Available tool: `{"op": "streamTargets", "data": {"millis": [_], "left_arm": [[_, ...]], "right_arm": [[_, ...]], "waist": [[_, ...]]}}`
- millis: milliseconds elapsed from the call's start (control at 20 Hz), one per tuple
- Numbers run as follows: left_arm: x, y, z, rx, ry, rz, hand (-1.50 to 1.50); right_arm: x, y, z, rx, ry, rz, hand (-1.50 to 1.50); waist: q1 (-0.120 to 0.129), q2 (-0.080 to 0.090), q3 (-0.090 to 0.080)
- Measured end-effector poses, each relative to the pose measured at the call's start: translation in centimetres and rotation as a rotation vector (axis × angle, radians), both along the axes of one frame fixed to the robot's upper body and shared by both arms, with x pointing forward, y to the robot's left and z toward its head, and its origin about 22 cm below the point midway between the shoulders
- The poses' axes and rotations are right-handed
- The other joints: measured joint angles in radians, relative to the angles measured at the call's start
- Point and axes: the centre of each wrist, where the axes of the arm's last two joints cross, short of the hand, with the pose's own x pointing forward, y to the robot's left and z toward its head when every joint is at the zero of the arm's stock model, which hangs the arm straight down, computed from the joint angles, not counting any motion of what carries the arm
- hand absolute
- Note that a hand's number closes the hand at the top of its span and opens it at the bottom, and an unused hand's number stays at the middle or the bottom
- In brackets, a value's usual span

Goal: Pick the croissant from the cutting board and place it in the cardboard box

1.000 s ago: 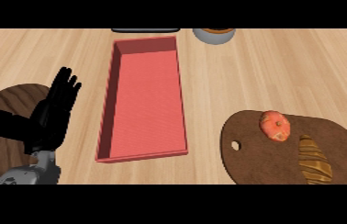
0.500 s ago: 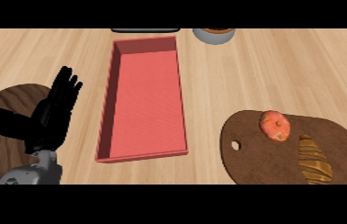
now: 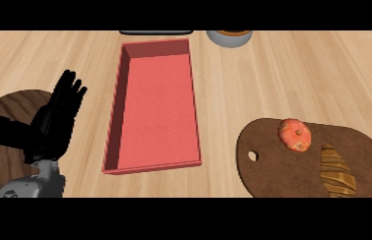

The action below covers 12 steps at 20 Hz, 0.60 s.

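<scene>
One flaky golden croissant [image 3: 338, 171] lies on the dark wooden cutting board [image 3: 269, 171]; left hand [image 3: 52, 123] rests open, fingers straight.

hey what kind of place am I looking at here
Most likely a kitchen counter set up for food handling: a light wooden countertop, a dark cutting board carrying a croissant and a round orange-red food item, plus a long red box beside it.
</scene>
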Motion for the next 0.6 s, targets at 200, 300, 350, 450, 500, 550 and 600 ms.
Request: {"op": "streamTargets", "data": {"millis": [200,300,350,450,500,550,600], "left_arm": [[-0.5,-0.5,-0.2,0.002,0.000,-0.002,0.00],[0.3,0.0,-0.1,0.005,-0.001,0.001,0.00],[0.2,0.2,-0.3,0.007,-0.002,0.000,0.00],[0.2,0.2,-0.3,0.006,-0.003,-0.001,0.00],[0.4,0.1,0.0,0.005,-0.002,0.002,0.00],[0.4,0.1,-0.1,0.002,-0.004,0.003,0.00],[0.4,0.2,-0.6,0.000,-0.001,0.001,0.00]], "right_arm": [[0.4,0.6,-0.7,-0.015,0.009,-0.001,-1.50],[0.3,0.9,-0.9,-0.017,0.012,0.003,-1.50],[0.5,0.9,-1.0,-0.014,0.010,0.003,-1.50],[0.4,1.4,-1.7,-0.010,0.012,0.005,-1.50],[0.7,1.3,-1.9,-0.009,0.015,0.009,-1.50],[0.7,1.3,-2.4,-0.007,0.020,0.013,-1.50],[0.9,1.2,-2.5,-0.006,0.024,0.017,-1.50]], "waist": [[0.000,0.000,0.000],[-0.001,0.000,0.000],[0.000,0.000,0.000],[-0.001,0.000,-0.001],[0.000,0.000,0.000],[0.000,0.000,0.000],[0.000,0.000,0.000]]}}
